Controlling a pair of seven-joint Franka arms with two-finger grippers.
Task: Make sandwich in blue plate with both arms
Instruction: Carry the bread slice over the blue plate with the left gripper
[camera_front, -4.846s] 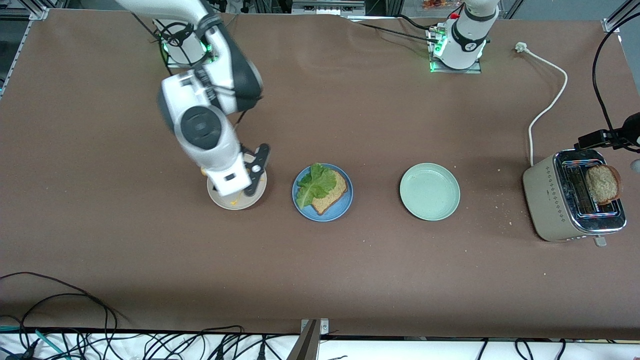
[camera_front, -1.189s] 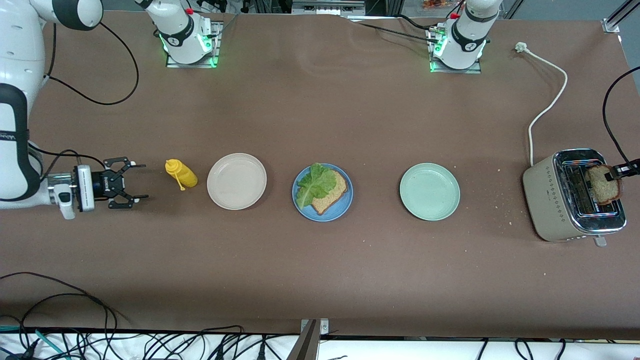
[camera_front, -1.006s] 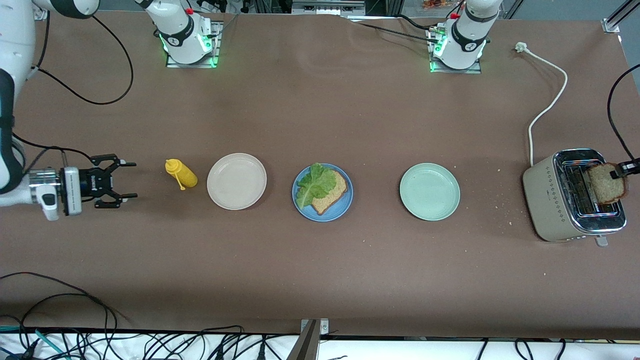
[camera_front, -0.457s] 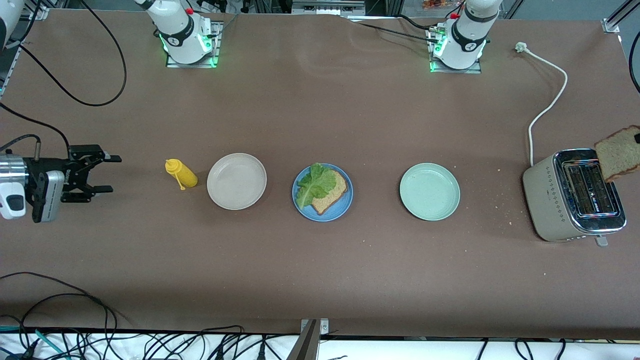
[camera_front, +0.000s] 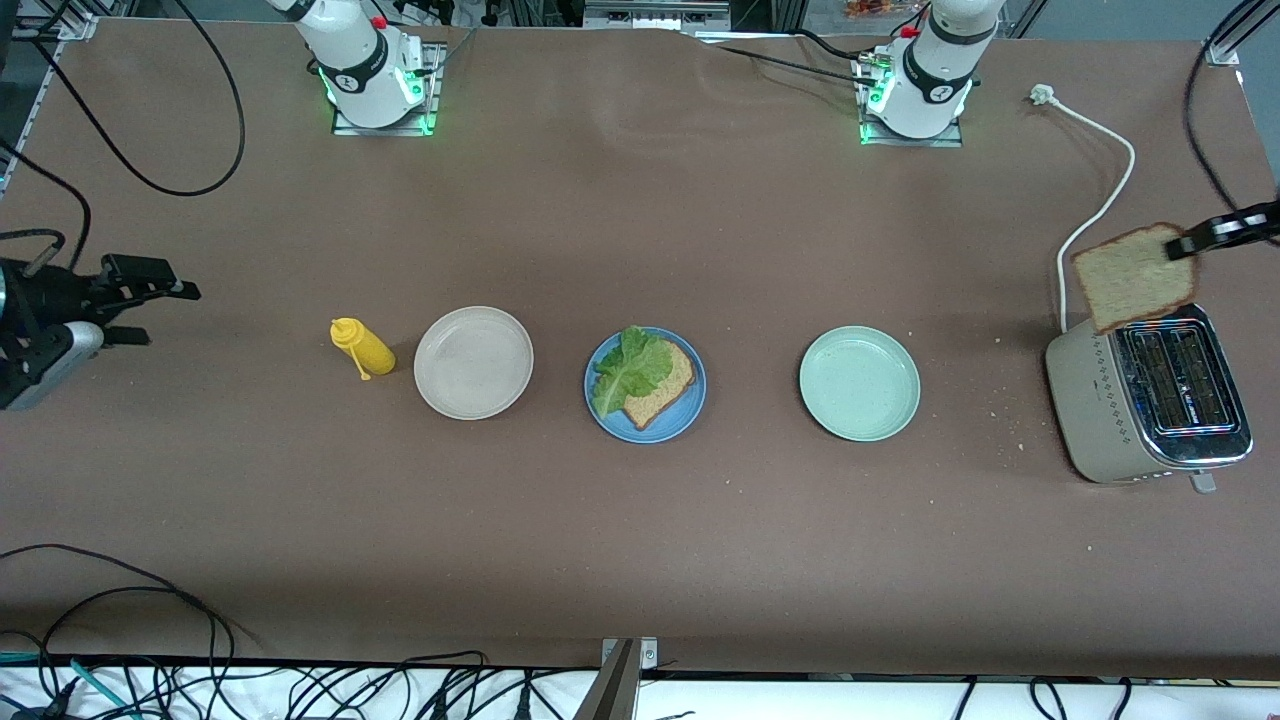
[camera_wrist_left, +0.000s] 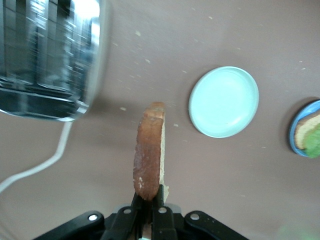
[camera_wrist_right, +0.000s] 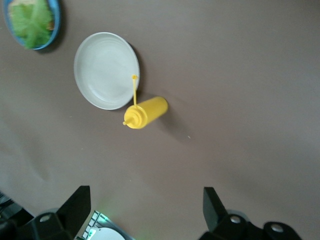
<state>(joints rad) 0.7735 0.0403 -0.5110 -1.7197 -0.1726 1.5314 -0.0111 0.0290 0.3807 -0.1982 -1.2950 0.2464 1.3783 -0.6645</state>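
The blue plate (camera_front: 684, 421) lies mid-table with one slice of brown toast (camera_front: 664, 389) on it and a green lettuce leaf (camera_front: 626, 367) on top. My left gripper (camera_front: 1188, 245) is shut on a second toast slice (camera_front: 1134, 277), which hangs in the air over the toaster's (camera_front: 1148, 398) edge; the left wrist view shows this slice (camera_wrist_left: 149, 150) edge-on, pinched between the fingers of that gripper (camera_wrist_left: 148, 198). My right gripper (camera_front: 150, 312) is open and holds nothing at the right arm's end of the table, and its wrist view confirms the wide gap (camera_wrist_right: 145, 205).
A beige plate (camera_front: 473, 362) and a yellow squeeze bottle (camera_front: 362, 347) lie between the blue plate and the right gripper. A mint-green plate (camera_front: 859, 383) sits between the blue plate and the toaster. The toaster's white cord (camera_front: 1095, 200) runs toward the left arm's base. Crumbs lie near the toaster.
The left gripper has lifted the toast slice out of the toaster slot and carried it up, clear of the slots. The right arm has drawn back toward its end of the table.
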